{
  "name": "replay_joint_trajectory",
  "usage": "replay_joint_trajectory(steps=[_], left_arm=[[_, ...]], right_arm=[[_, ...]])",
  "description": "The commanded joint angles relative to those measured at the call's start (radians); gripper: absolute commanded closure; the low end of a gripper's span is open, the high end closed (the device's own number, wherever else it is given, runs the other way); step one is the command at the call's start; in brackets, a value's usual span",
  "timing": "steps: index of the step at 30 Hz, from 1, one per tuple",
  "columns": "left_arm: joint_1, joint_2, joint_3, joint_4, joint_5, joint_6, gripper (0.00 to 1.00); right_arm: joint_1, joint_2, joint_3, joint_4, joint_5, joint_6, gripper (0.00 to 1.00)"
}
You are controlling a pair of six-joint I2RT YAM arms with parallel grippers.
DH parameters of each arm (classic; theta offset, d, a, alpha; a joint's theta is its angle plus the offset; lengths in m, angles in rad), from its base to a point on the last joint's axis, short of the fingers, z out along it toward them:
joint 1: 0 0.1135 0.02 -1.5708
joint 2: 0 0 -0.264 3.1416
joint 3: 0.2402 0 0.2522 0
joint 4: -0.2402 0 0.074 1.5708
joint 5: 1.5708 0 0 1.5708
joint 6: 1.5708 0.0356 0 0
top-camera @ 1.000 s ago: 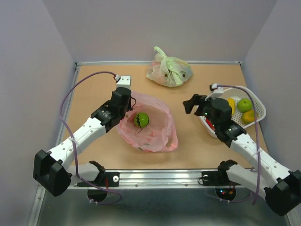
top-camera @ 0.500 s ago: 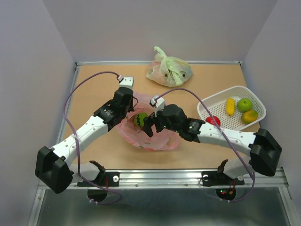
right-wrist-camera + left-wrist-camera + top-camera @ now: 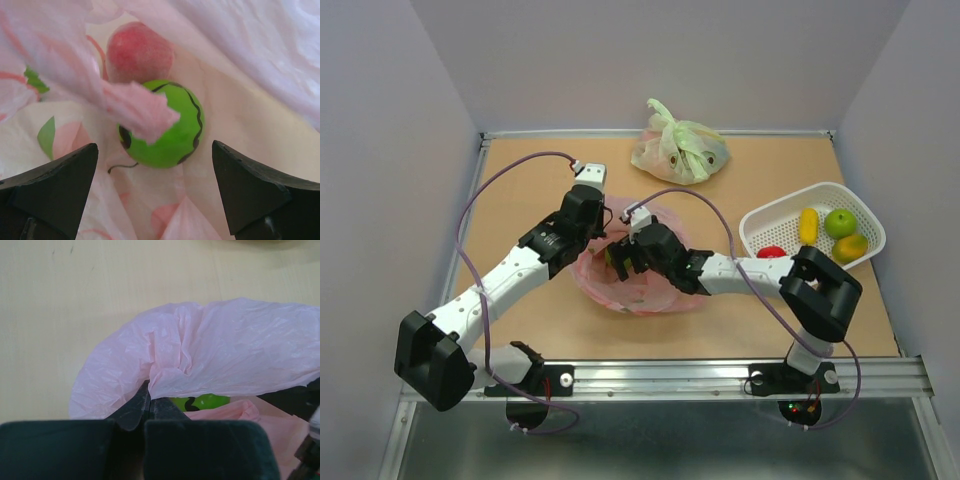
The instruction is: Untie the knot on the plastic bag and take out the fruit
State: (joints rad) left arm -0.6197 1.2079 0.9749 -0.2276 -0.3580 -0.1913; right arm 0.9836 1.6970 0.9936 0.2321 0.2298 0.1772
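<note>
Plastic bag point(image 3: 230, 345) rim clamped by left pincer point(image 3: 149, 401), right pincer point(image 3: 154, 149) spread over melon point(image 3: 172, 137)

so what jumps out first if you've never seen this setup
The pink plastic bag mid-table, with both arms at it: the left gripper pinches its rim, and the right gripper is open inside it, facing a green striped melon. A reddish fruit lies just behind the melon.
</note>
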Motion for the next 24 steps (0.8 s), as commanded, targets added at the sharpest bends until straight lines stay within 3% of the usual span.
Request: replay_joint_trajectory(steps=[1, 7, 10, 13, 14, 16, 17, 19, 24], left_arm=[[0.005, -0.036, -0.007, 0.030, 0.016, 0.013, 1.00], [0.005, -0.042, -0.008, 0.031, 0.021, 0.015, 1.00], [0.005, -0.042, -0.008, 0.033, 0.017, 0.016, 1.00], [0.005, -0.042, -0.010, 0.030, 0.014, 0.016, 1.00], [0.005, -0.042, -0.010, 0.031, 0.014, 0.016, 1.00], [0.005, -0.042, -0.010, 0.031, 0.010, 0.018, 1.00], [0.006, -0.044, -0.008, 0.030, 0.007, 0.018, 1.00], [0.006, -0.047, -0.012, 0.025, -0.022, 0.015, 1.00], [0.011, -0.045, -0.010, 0.020, -0.059, 0.009, 1.00]], right_arm=[[0.001, 0.070, 0.100, 0.142, 0.043, -0.018, 0.00], [0.001, 0.171, 0.135, 0.191, 0.063, -0.028, 0.03], [0.001, 0.196, 0.142, 0.199, 0.068, -0.031, 0.12], [0.001, 0.197, 0.135, 0.200, 0.075, -0.038, 0.28], [0.000, 0.193, 0.125, 0.203, 0.077, -0.042, 0.41], [0.001, 0.175, 0.108, 0.204, 0.089, -0.051, 0.56], [0.000, 0.161, 0.099, 0.204, 0.089, -0.053, 0.71], [0.000, 0.115, 0.059, 0.207, 0.080, -0.061, 0.86], [0.001, -0.019, -0.033, 0.179, 0.001, -0.084, 0.96]])
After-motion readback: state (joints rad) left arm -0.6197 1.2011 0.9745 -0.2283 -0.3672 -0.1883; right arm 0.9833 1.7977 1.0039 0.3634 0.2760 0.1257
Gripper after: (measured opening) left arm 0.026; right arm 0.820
